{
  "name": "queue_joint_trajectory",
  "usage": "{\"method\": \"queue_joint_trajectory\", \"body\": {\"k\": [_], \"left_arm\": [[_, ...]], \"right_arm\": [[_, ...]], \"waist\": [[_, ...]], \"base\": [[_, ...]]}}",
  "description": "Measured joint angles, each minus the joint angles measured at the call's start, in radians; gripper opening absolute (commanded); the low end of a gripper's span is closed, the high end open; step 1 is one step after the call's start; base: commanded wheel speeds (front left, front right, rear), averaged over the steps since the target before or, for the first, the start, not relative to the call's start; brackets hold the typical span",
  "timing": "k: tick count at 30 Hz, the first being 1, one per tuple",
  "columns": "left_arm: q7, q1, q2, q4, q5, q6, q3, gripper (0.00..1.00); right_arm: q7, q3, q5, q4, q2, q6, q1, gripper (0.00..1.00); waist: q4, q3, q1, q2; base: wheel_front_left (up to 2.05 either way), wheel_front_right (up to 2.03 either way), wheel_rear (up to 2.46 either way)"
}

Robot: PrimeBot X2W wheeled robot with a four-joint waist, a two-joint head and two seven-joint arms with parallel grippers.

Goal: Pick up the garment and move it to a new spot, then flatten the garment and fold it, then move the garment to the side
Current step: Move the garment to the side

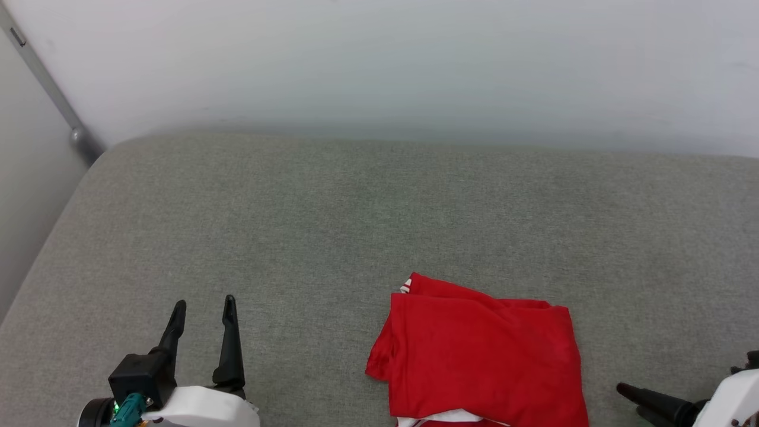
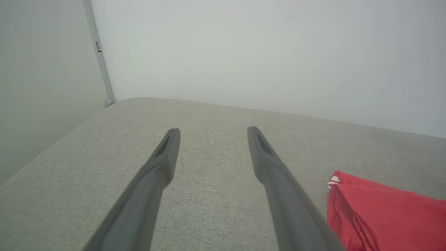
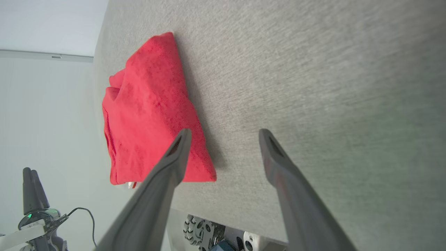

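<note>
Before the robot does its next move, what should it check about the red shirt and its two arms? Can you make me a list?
1. Left end effector open and holding nothing: ok.
2. Right end effector open and holding nothing: ok.
3. Both end effectors apart from the garment: ok, one sits off to each side of it.
4. Garment folded into a compact stack, red side up: ok.
5. Garment lying fully on the grey cushion: cannot tell, because its near edge runs off the bottom of the head view.
6. Bare cushion to the garment's left and behind it, as room to move: ok.
</note>
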Motion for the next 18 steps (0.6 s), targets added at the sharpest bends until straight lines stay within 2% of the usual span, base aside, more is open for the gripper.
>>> {"method": "queue_joint_trajectory", "body": {"k": [3,7,12,13,14,15,18], "left_arm": [[0.0,-0.01,-0.004,0.001,0.007,-0.008,-0.002,1.0],[-0.001,-0.034,-0.006,0.009,0.015,-0.019,-0.01,1.0],[-0.001,-0.048,-0.011,0.02,0.016,-0.028,-0.018,1.0],[-0.001,-0.05,-0.012,0.022,0.016,-0.029,-0.019,1.0],[-0.001,-0.052,-0.013,0.024,0.016,-0.03,-0.02,1.0],[-0.001,-0.053,-0.013,0.026,0.016,-0.032,-0.02,1.0],[-0.001,-0.053,-0.012,0.03,0.016,-0.034,-0.019,1.0]], "right_arm": [[0.027,0.002,0.069,0.075,0.023,0.0,-0.038,1.0],[0.012,0.011,0.143,0.204,0.028,0.0,-0.108,1.0],[-0.028,0.09,0.246,0.339,0.029,0.0,-0.164,1.0],[-0.038,0.108,0.259,0.352,0.029,0.0,-0.171,0.71],[-0.049,0.125,0.267,0.36,0.029,0.0,-0.174,0.32],[-0.06,0.141,0.277,0.364,0.029,0.0,-0.177,0.05],[-0.09,0.184,0.271,0.351,0.03,0.0,-0.181,0.0]], "waist": [[0.018,0.012,0.0,0.0],[0.036,0.029,0.0001,0.0],[0.053,0.038,0.0,0.0],[0.054,0.039,0.0,0.0],[0.055,0.038,0.0001,0.0],[0.054,0.036,0.0,0.0],[0.049,0.031,0.0,0.0]], "base": [[0.0,0.0,0.0],[0.0,0.0,0.0],[0.0,0.0,0.0],[0.0,0.0,0.0],[0.0,0.0,0.0],[0.0,0.0,0.0],[0.0,0.0,0.0]]}}
